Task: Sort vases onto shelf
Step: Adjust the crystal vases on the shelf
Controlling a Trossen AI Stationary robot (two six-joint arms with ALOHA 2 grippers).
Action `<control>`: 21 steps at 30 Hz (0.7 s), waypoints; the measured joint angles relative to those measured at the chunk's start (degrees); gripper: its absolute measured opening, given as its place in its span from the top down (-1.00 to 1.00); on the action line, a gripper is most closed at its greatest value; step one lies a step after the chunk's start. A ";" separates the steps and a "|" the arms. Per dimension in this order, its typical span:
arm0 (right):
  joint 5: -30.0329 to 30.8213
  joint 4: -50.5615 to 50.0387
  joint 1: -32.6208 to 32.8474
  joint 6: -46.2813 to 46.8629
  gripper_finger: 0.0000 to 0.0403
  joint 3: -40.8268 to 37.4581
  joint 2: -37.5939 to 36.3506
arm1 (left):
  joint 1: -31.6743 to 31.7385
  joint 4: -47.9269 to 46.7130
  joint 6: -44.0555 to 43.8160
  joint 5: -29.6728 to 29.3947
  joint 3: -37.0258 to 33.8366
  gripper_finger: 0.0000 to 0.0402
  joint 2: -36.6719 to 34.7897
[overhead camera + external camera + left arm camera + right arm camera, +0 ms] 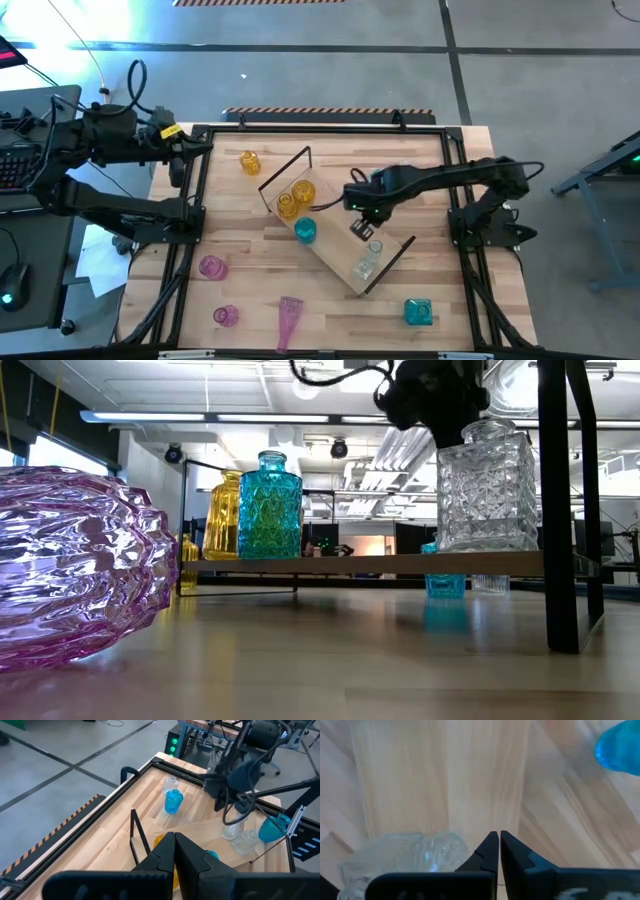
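Jaws of the right gripper (362,228) are closed over the shelf (335,255); left gripper (205,148) closed too; no readable writing.

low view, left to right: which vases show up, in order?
Pink vase lying close to the camera → yellow vase → teal vase → small teal vase on the table behind the shelf → clear vase on the shelf.
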 joint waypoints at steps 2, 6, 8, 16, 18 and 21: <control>-0.90 2.03 0.16 -0.19 1.00 0.00 0.69 | 0.00 0.01 -0.04 0.00 0.00 1.00 -0.01; -3.14 6.33 0.22 -0.16 1.00 0.02 1.68 | 0.00 -0.01 -0.05 0.00 0.00 1.00 -0.01; -4.12 7.19 0.24 -0.02 1.00 0.05 2.13 | 0.00 -0.01 -0.04 0.00 0.00 1.00 -0.02; -6.06 6.62 2.05 -0.61 1.00 -0.17 4.73 | -0.02 -0.01 -0.04 -0.02 0.00 1.00 -0.04; -6.57 6.44 2.63 -0.71 1.00 -0.17 5.43 | -0.02 -0.02 -0.02 -0.02 0.00 1.00 -0.04; -7.01 6.31 3.15 -0.55 1.00 -0.17 5.71 | -0.01 -0.03 -0.01 -0.02 0.00 1.00 -0.04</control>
